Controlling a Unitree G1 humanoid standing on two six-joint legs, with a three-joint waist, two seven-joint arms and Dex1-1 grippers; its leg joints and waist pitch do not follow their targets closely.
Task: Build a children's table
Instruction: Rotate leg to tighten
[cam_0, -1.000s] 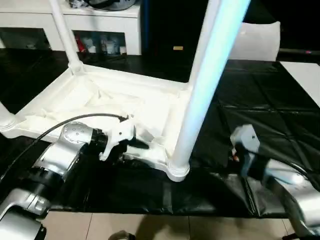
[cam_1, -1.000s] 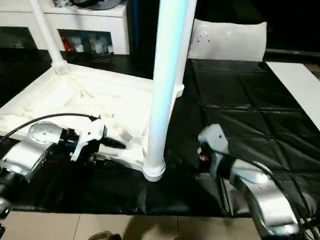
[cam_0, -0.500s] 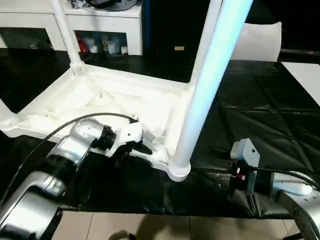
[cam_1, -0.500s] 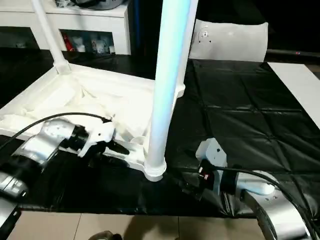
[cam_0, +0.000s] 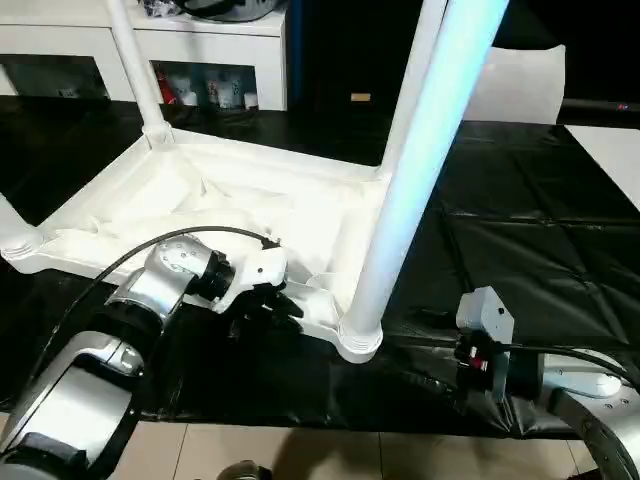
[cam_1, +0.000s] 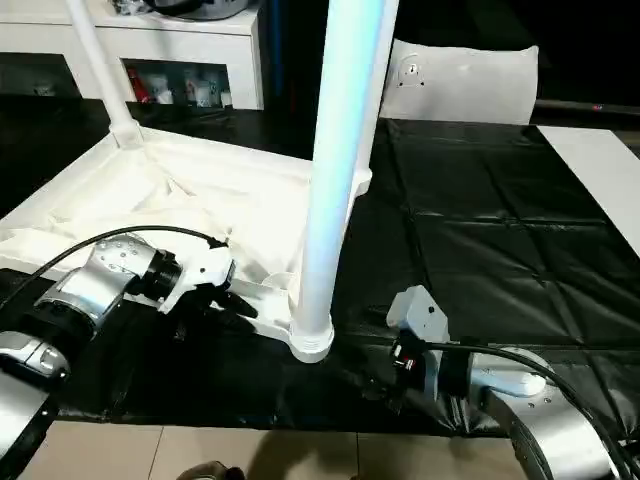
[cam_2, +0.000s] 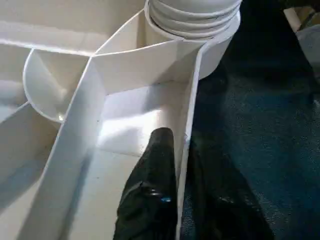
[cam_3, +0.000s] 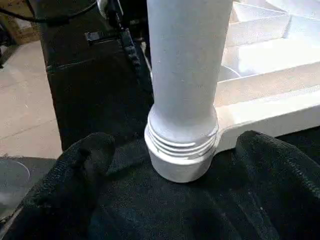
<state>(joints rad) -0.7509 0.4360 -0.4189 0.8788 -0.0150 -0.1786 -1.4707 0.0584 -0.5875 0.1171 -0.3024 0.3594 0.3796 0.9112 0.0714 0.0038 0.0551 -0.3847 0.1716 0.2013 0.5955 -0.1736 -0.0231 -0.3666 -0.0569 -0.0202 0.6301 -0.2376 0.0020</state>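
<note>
Black-sheeted desk (cam_0: 520, 220), tabletop (cam_0: 200, 200) upside down on it, a white cabinet (cam_0: 200, 60) behind.

The tabletop lies ribbed side up so its corner sockets face upward for the legs. The nearest leg (cam_0: 420, 170) stands upright in the near corner socket (cam_0: 358, 338), between my two sets of fingers. Two more legs rise from the far corners, and the base of another shows at the left corner. My left fingers (cam_2: 172, 185) are pinched together on the tabletop's thin edge wall just beside that socket, one inside the rim and one outside, I judge to steady the top. My right fingers (cam_3: 175, 150) stand wide apart either side of the leg's ringed base, near it but not touching, holding nothing. I can read no label or writing anywhere.
</note>
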